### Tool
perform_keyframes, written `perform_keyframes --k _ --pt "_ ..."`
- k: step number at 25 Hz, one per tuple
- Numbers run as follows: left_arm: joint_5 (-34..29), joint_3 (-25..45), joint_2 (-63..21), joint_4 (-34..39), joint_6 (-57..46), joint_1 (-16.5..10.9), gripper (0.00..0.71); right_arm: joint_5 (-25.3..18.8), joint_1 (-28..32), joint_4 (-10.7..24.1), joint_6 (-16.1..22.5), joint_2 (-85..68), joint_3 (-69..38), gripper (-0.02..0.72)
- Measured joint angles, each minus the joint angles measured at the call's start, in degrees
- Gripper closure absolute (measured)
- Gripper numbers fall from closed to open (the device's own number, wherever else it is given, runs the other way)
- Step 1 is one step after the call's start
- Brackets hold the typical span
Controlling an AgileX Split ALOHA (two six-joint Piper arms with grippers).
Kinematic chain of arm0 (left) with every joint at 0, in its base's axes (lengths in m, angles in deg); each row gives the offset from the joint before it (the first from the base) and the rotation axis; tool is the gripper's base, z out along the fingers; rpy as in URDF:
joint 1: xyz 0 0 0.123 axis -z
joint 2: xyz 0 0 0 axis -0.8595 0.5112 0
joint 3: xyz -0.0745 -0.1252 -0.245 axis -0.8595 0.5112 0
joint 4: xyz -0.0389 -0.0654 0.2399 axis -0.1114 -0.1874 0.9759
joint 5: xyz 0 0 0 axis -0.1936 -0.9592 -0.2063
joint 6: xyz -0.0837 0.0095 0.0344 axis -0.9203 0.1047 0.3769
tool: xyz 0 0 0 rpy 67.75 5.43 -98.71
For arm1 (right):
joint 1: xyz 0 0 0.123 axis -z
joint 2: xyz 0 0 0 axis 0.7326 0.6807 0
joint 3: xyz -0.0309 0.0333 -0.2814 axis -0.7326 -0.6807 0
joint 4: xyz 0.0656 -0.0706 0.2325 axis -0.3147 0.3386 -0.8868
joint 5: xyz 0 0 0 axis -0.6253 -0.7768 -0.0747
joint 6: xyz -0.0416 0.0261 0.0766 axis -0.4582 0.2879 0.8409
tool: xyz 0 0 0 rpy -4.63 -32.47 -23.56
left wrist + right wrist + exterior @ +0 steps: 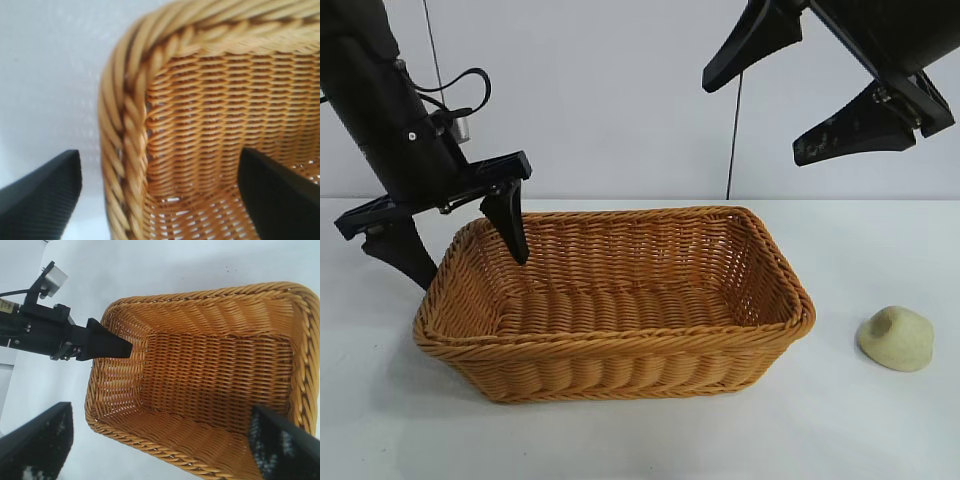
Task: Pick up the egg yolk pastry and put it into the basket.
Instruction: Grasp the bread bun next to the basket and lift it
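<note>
The basket [620, 300] sits square in the middle of the white bench [880, 430], long side facing us, nothing visible inside it. The egg yolk pastry [897, 338] is out on the bench at about four o'clock from the basket's centre, near its right end but apart from it, resting dome-up with nothing touching it.

Left claw [460, 245] is down at the basket's nine o'clock end, pointing steeply down, and it's released: fingers spread wide and straddling the braided rim. One finger [508, 222] hangs inside the basket over the left wall, the other is outside over the bench. From the left wrist camera you see exactly that, the rim corner running up between the two dark fingers, neither one pressed against the wicker, nothing between them but the rim.

Right claw [790, 95] is up high at around one o'clock, well above the basket's far right corner, angled down toward it. Also released, jaws gaping, holding nothing. Its own camera looks straight into the basket, and the left claw's finger shows there, poking in over the far end.
</note>
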Motion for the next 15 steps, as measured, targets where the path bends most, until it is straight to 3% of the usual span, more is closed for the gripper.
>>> perform_keyframes --k 8,10,15 --pt "-7.93 -11.57 -3.18 11.43 -0.02 -1.10 0.088 -0.16 0.00 0.00 0.00 0.00 0.00 0.025" --pt "-8.49 -12.40 -3.31 12.50 -0.08 -2.74 0.088 -0.20 0.00 0.00 0.00 0.00 0.00 0.025" --pt "-10.01 -12.58 -3.38 13.55 0.46 -10.01 0.088 -0.20 0.00 0.00 0.00 0.00 0.00 0.025"
